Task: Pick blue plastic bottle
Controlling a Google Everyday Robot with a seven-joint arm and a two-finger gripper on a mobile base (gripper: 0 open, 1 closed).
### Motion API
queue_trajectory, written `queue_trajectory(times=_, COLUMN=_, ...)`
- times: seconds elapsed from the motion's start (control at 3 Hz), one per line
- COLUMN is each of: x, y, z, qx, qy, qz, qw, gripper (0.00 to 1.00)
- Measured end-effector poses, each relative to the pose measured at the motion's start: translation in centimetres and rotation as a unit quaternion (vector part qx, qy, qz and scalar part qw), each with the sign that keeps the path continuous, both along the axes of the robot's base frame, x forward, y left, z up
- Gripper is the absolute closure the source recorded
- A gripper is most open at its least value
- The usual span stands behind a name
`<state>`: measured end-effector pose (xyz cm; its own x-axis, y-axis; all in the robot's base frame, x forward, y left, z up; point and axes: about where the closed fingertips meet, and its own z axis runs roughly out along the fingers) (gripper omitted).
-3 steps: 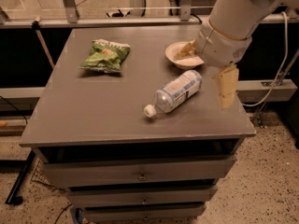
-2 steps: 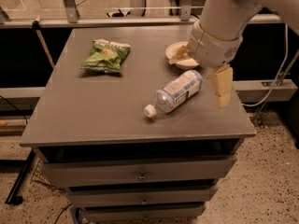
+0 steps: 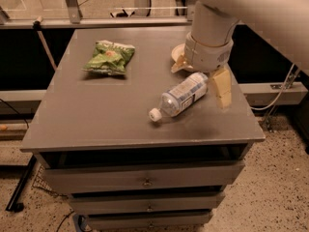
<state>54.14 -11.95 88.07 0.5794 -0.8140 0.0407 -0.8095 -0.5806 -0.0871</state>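
The blue plastic bottle (image 3: 182,95) lies on its side on the grey cabinet top (image 3: 106,115). It is clear with a white-and-blue label, and its white cap (image 3: 154,114) points toward the front left. My gripper (image 3: 201,76) hangs from the white arm, directly above the bottle's base end. It is open, with one cream finger (image 3: 222,88) to the right of the bottle and the other (image 3: 179,65) to the left behind it. The bottle is not gripped.
A cream bowl (image 3: 177,52) sits behind the gripper, mostly hidden by the arm. A green snack bag (image 3: 109,57) lies at the back left. The cabinet has drawers (image 3: 145,181) below. A rail and cables run behind it.
The arm has moved left and lower, bringing the open fingers from the bottle's right to either side of its base end. The bottle, bowl and bag have not moved.
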Motion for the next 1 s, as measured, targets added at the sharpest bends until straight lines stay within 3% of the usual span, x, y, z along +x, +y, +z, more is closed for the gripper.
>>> queue_trajectory(times=0.67, x=1.5, y=1.0, z=-2.8, qx=-0.043, qy=0.006, qz=0.014, qw=0.999, gripper=0.0)
queue_trajectory(times=1.0, x=1.8, y=1.3, z=-3.6, qx=-0.05, qy=0.008, qz=0.014, qw=0.9986, gripper=0.15)
